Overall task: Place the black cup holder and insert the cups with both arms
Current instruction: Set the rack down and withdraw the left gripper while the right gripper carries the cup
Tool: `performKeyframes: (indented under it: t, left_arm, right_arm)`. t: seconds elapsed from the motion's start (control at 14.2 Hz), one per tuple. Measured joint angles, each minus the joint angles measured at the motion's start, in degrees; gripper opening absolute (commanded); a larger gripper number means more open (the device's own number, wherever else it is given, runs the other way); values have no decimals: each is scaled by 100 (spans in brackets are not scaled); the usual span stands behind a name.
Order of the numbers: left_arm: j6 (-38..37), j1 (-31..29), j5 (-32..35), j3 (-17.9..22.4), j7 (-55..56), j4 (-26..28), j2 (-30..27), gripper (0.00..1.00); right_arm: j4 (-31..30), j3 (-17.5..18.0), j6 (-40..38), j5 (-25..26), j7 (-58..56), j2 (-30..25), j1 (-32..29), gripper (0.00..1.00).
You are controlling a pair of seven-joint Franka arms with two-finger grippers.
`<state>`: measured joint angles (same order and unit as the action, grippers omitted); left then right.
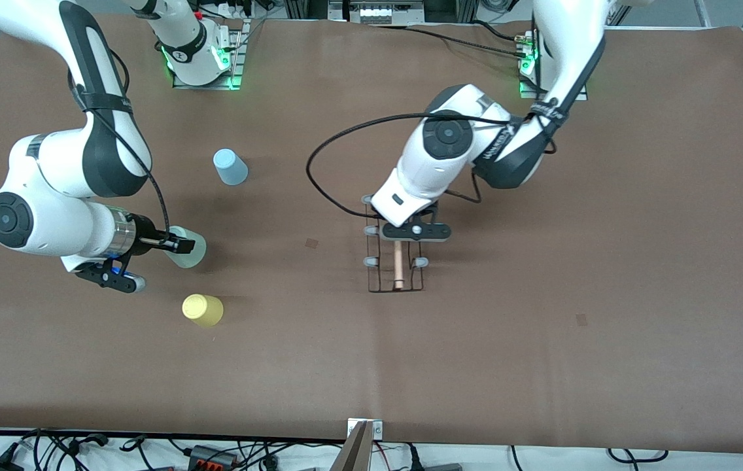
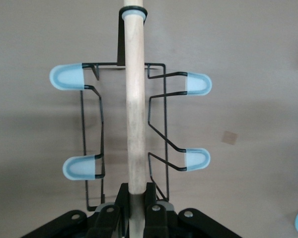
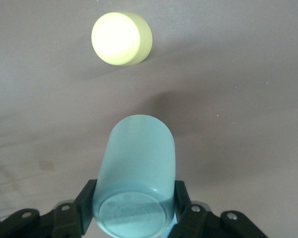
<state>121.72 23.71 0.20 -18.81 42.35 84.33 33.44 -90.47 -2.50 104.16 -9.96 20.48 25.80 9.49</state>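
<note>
1. Left gripper (image 2: pixel 137 210) is clamped on the black cup holder (image 1: pixel 396 261) by its dowel, mid-bench.
2. Right gripper (image 3: pixel 134 210) pinches the mint cup (image 3: pixel 135 173); lifted well off the table.
3. Next: carry it to a peg.

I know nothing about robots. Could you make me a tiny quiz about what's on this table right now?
1. True or false: the right gripper is shut on the mint green cup.
2. What does the left gripper hold?
A. the yellow cup
B. the black cup holder, by its wooden handle
C. nothing
3. Fill in: the cup nearest the robots' bases is the ____ cup.

Key: 1 true; 2 B; 3 light blue.
</note>
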Motion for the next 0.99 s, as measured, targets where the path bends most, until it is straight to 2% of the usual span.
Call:
performKeyframes:
  t: [0.14, 0.21, 0.28, 0.49, 0.56, 0.78, 0.99]
  left_arm:
    - [249, 84, 0, 2, 94, -26, 160, 8]
    - [371, 114, 0, 2, 106, -33, 229, 14]
    - [476, 145, 0, 2, 110, -41, 283, 35]
    - [526, 188, 0, 13, 117, -79, 332, 89]
    - [526, 184, 5, 25, 116, -118, 329, 100]
    - [374, 47, 206, 104, 111, -332, 158, 100]
    - [-531, -530, 238, 142, 108, -449, -422, 100]
  right_arm:
    - [-1, 2, -1, 0, 0, 35, -3, 27]
    - [-1, 3, -2, 0, 0, 43, -3, 27]
    - [-1, 3, -8, 0, 0, 50, -3, 27]
    - [-1, 4, -60, 0, 0, 64, -2, 27]
    - [-1, 5, -63, 0, 0, 64, -2, 27]
    - [40, 38, -63, -4, 1, 59, 24, 27]
    - [266, 100, -105, -46, 298, 42, 202, 27]
